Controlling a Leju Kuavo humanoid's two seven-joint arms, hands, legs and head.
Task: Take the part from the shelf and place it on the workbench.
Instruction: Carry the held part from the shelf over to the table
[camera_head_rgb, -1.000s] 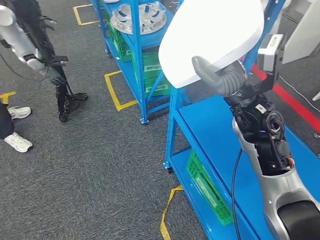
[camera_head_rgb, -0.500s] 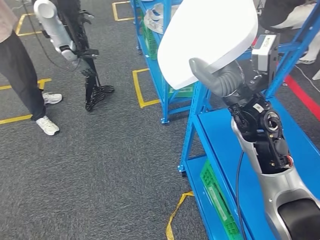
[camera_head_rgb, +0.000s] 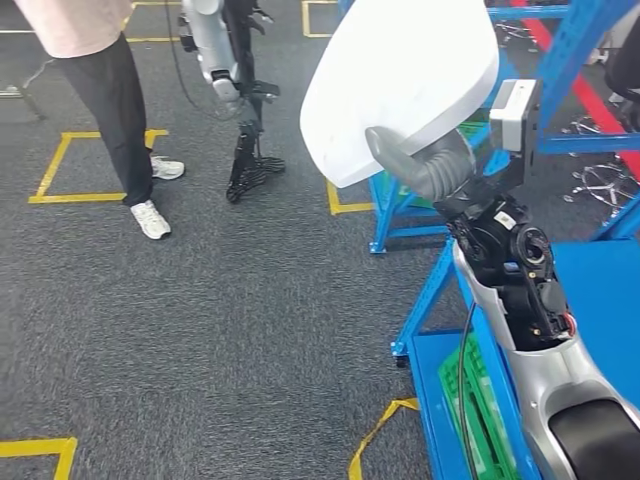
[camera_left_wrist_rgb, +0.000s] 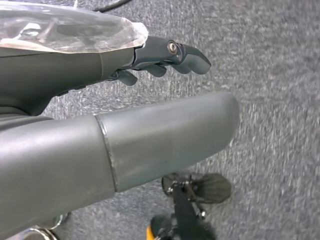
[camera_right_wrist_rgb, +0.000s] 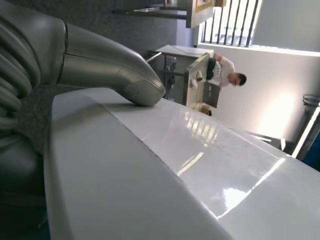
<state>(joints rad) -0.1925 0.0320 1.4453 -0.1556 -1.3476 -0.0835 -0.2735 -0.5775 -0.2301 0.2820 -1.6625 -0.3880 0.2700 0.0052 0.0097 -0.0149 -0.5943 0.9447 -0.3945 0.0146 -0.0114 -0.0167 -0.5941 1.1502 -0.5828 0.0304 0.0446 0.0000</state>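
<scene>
head view: right hand (camera_head_rgb: 441, 165) grips the white part (camera_head_rgb: 400, 80), carried clear of the blue shelf (camera_head_rgb: 460, 265); keep it level in transit.
left wrist view: left hand (camera_left_wrist_rgb: 124, 100) empty, fingers close together.
right wrist view: thumb (camera_right_wrist_rgb: 113, 67) pressing on part; maintain pressure.

open grey carpet floor (camera_head_rgb: 226, 320) lies left; blue metal shelf frames (camera_head_rgb: 423, 300) crowd the right, a standing person (camera_head_rgb: 113, 110) far left.

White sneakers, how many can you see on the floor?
2. One sneaker lies farther back beside the person's dark trouser leg; the other sneaker is nearer, on the grey carpet. None seem hidden.
</scene>
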